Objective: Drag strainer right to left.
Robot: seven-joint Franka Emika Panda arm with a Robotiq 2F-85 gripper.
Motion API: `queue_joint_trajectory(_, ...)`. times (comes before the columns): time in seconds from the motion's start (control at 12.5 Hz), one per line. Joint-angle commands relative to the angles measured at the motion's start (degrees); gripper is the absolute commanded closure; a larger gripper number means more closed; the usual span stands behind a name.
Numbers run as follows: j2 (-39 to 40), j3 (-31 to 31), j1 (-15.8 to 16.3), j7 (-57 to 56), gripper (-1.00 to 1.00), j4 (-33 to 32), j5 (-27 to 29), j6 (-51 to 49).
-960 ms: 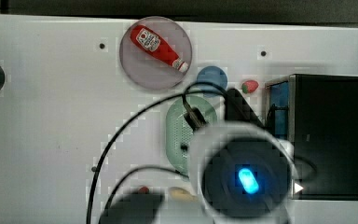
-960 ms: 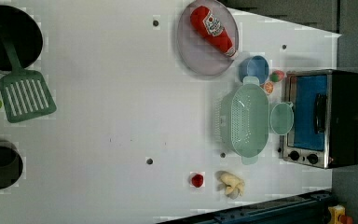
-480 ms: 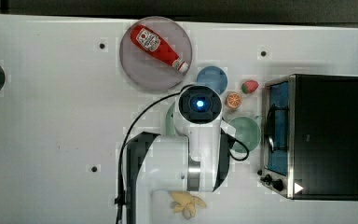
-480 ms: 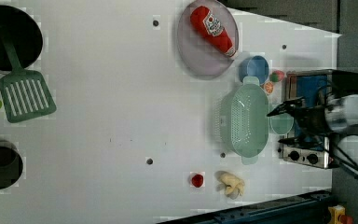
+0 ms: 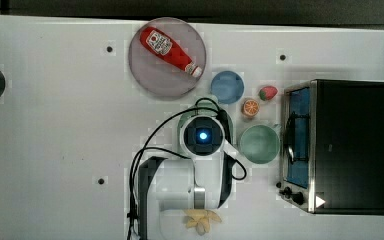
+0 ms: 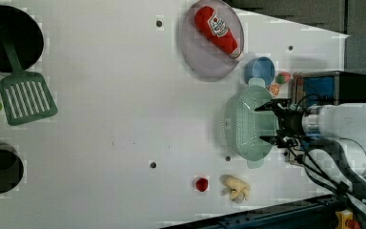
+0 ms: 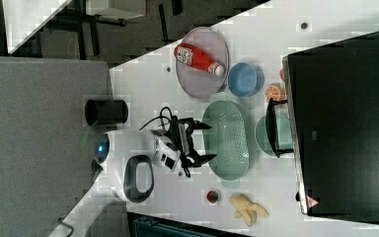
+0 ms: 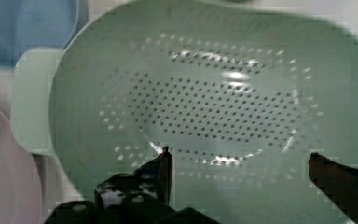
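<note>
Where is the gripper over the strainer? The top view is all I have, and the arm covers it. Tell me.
Observer: In the left view the gripper hangs over the strainer, above the side toward the left view's right.
Operator: Report what it holds.
Observer: Nothing. In the wrist view the fingers stand wide apart over the strainer's holed floor, with nothing between them.
</note>
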Motion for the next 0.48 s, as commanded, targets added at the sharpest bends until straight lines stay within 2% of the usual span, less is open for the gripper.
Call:
queue_joint_trajectory(0.08,5.0,0.4,0.8,3.9,-1.00,-2.2,0.1,6.7)
queue_joint_trajectory(0.32,11.6,1.5,1.5,4.8,-1.00,-0.8,0.3,12.2)
queue_joint_trajectory(0.48,13.4,1.7,2.1,10.9,-1.00,-0.6,1.1,14.7)
